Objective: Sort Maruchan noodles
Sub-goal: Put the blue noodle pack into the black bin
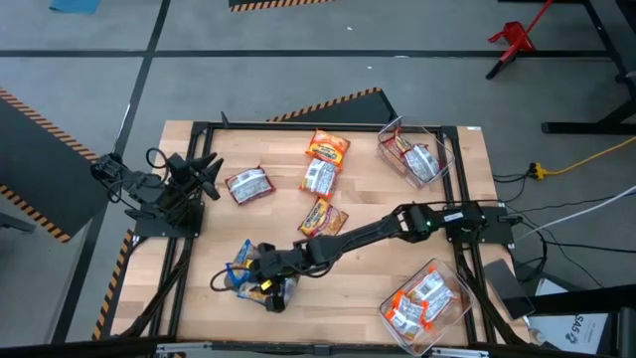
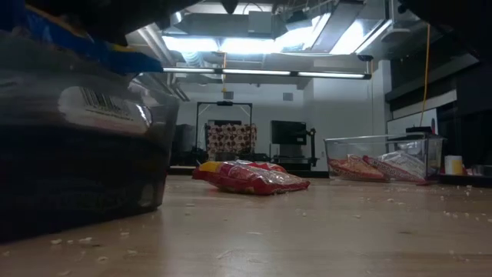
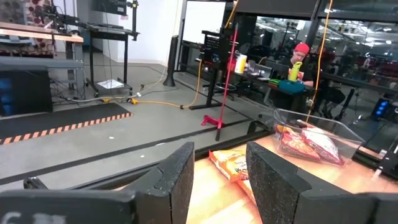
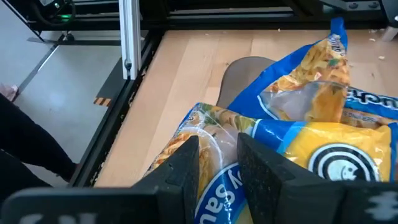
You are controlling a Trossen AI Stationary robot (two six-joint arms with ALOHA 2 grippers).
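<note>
We see the right tool (image 1: 266, 267) reached far across the desk (image 1: 358, 264) to the near left corner, where a heap of blue-yellow packets (image 1: 250, 273) lies. From its wrist camera the fingers (image 4: 186, 163) are at a blue-yellow packet (image 4: 261, 143), and we cannot tell whether they pinch it. The left tool (image 1: 209, 174) waits at the desk's left edge, fingers (image 3: 177, 177) spread with nothing between them.

The other Maruchan noodles lie scattered: a dark red packet (image 1: 248, 185) near the left tool, an orange-red packet (image 1: 327, 146) at the far edge, a silver-white packet (image 1: 318, 177) just beside it, and another orange-red one (image 1: 320, 215) mid-desk. A clear bin (image 1: 437, 134) in the far right corner holds red and silver packets (image 1: 415, 159), and a second clear bin (image 1: 452, 323) in the near right corner holds orange-red ones (image 1: 417, 303).
</note>
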